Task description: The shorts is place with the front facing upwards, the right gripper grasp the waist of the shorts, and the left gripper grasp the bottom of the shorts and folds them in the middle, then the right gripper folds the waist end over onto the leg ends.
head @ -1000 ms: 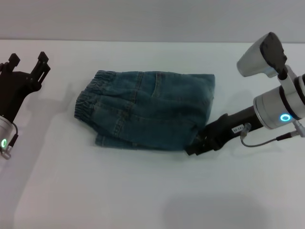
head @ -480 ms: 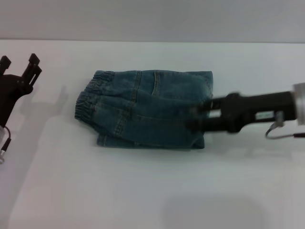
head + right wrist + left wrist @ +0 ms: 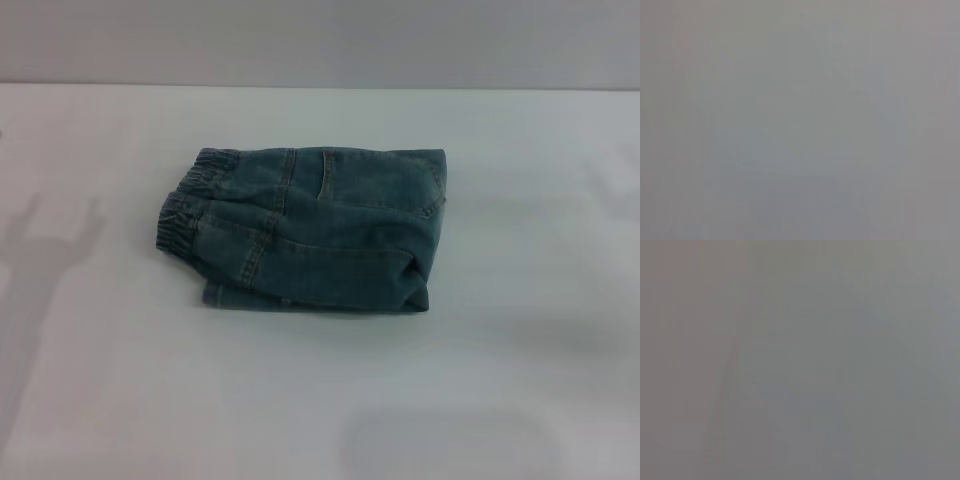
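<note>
Lying folded on the white table (image 3: 520, 400), the shorts (image 3: 310, 235) form a compact blue-green denim bundle near the middle of the head view. The waist of the shorts (image 3: 185, 200), a darker gathered elastic band, sits at the bundle's left end, with two ruffled layers showing one behind the other. Below the waistband, along the near edge of the bundle, a straight stitched hem (image 3: 245, 297) peeks out from under the upper layer; this is the bottom of the shorts, lying flat against the table. The right end of the bundle is a smooth rounded fold (image 3: 425, 250), thick and slightly puffed, touching the table. Tan stitching runs across the top layer, and a short vertical pocket seam (image 3: 326, 175) shows near the far edge of the shorts. Faded paler patches mark the denim on the upper face.

Neither the left gripper nor the right gripper appears in the head view. The left gripper's fingers are apart, but I cannot tell whether the right gripper's are apart or together. Both wrist views show only a plain grey field with nothing distinguishable. A faint shadow (image 3: 45, 235) falls on the table well to the left of the waistband.
</note>
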